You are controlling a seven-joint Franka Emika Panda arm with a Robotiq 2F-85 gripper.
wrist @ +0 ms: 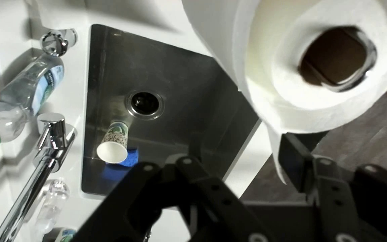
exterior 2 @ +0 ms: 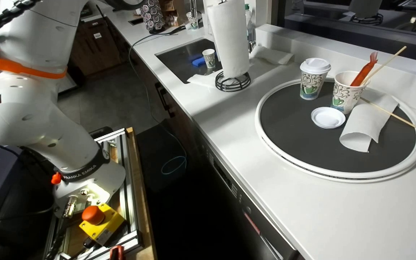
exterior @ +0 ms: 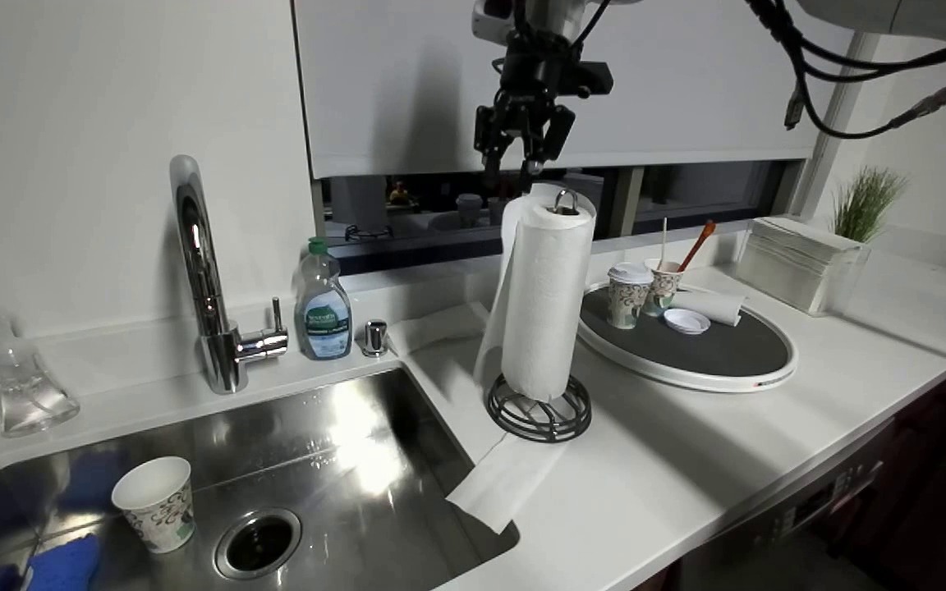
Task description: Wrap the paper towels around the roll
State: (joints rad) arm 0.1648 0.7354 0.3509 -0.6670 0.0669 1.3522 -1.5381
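Note:
The roll (exterior: 547,304) stands upright on a dark wire holder (exterior: 551,427), and its open top shows at the right of the wrist view (wrist: 331,97). The outer sheet of paper towels (exterior: 493,336) hangs loose on the roll's sink side, apart from the roll in its lower part. In the wrist view a narrow edge of the paper towels (wrist: 276,153) lies just beside the right finger. My gripper (exterior: 512,167) is open above the roll's top, on its sink side. In the wrist view its fingers (wrist: 242,151) are wide apart, with nothing clearly held between them.
A steel sink (exterior: 333,468) holds a paper cup (exterior: 157,505). A soap bottle (exterior: 327,316) and faucet (exterior: 214,312) stand behind it. A flat white sheet (exterior: 510,480) lies under the holder. A round dark tray (exterior: 711,357) bears cups.

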